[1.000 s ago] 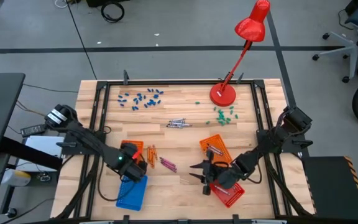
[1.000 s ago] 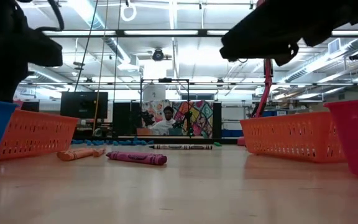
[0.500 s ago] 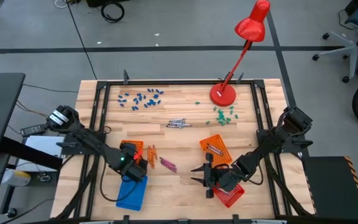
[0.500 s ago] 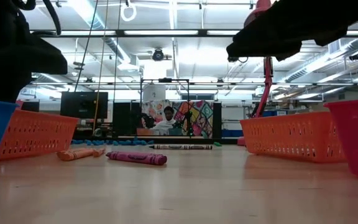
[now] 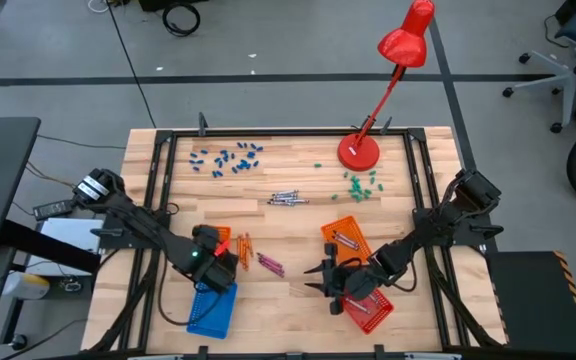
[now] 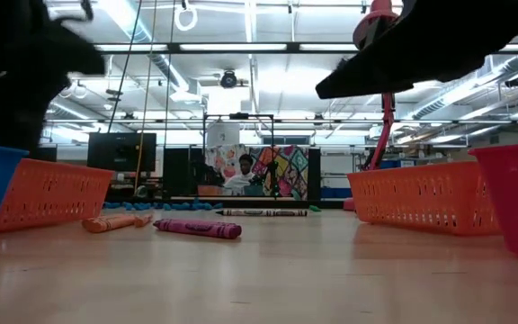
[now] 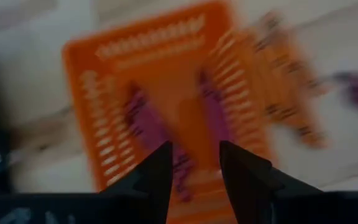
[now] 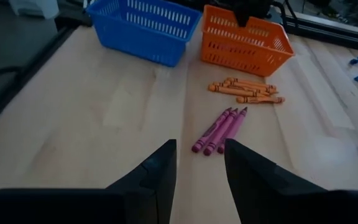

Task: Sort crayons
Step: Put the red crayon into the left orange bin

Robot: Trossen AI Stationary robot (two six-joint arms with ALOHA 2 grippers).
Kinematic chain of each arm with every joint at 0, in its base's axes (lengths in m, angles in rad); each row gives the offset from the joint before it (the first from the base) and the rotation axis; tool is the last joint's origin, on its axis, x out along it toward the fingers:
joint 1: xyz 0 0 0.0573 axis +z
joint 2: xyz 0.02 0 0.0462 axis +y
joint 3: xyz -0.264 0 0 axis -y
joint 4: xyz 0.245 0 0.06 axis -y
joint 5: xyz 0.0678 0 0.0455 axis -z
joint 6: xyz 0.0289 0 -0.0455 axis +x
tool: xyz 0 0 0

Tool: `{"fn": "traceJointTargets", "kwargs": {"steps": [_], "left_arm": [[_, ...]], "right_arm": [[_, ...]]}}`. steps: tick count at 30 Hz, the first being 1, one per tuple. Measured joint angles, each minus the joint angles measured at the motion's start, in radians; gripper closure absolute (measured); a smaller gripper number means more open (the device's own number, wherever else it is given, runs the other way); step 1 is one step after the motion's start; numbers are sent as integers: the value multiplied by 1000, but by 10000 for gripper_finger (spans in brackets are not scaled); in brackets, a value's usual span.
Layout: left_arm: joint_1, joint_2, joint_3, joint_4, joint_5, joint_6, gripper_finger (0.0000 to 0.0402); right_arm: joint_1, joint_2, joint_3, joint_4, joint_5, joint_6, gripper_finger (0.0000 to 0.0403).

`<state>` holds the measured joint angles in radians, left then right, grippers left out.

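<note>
My left gripper (image 5: pixel 214 262) (image 7: pixel 194 163) hangs open, pointing down, over the left orange basket (image 5: pixel 211 238) (image 7: pixel 104 74). Blurred magenta crayons (image 7: pixel 146 121) lie in that basket. More magenta crayons (image 5: pixel 270 263) (image 8: pixel 219 129) and orange crayons (image 5: pixel 243 243) (image 8: pixel 244 90) lie flat on the table beside it. Grey crayons (image 5: pixel 288 198) lie farther back. My right gripper (image 5: pixel 318 281) (image 8: pixel 199 163) is open above bare table and points toward the magenta crayons, with nothing between its fingers.
A blue basket (image 5: pixel 211 310) stands near the left front edge. A second orange basket (image 5: pixel 346 237) and a red basket (image 5: pixel 370 308) stand on the right. Blue pieces (image 5: pixel 228 157), green pieces (image 5: pixel 361 183) and a red lamp (image 5: pixel 358 152) are at the back.
My left gripper has risen a little above the left orange basket. My right gripper has rolled slightly about its own axis and has stayed in place.
</note>
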<state>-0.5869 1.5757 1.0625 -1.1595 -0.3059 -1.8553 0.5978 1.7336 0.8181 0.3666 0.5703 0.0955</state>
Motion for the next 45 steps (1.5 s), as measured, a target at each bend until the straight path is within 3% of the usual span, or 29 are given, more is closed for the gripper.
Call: {"fn": "traceJointTargets", "kwargs": {"steps": [5, 7, 19, 24, 30, 36, 39, 45], "left_arm": [[4, 1, 71, 27, -242, -14, 260], [17, 2, 77, 58, -287, -11, 260], [113, 110, 78, 421, -283, 204, 260], [134, 132, 77, 474, -266, 296, 260], [151, 143, 127, 658, -276, 705, 260], [156, 146, 138, 699, -275, 1153, 260], [176, 154, 131, 699, -242, 1242, 260], [270, 210, 126, 685, 57, 1406, 260]], "right_arm": [[-16, 0, 0, -15, -2, -42, 264], [-22, 0, 0, -26, -16, -53, 264], [-25, -47, 0, -256, -54, -82, 264], [-57, -47, 0, -282, -181, -72, 264], [-80, -47, 0, -334, -135, -100, 264], [-98, -49, -1, -323, -127, -106, 264], [-113, -49, -1, -311, -125, -120, 264], [-165, -49, -1, -220, -129, -174, 264]]}}
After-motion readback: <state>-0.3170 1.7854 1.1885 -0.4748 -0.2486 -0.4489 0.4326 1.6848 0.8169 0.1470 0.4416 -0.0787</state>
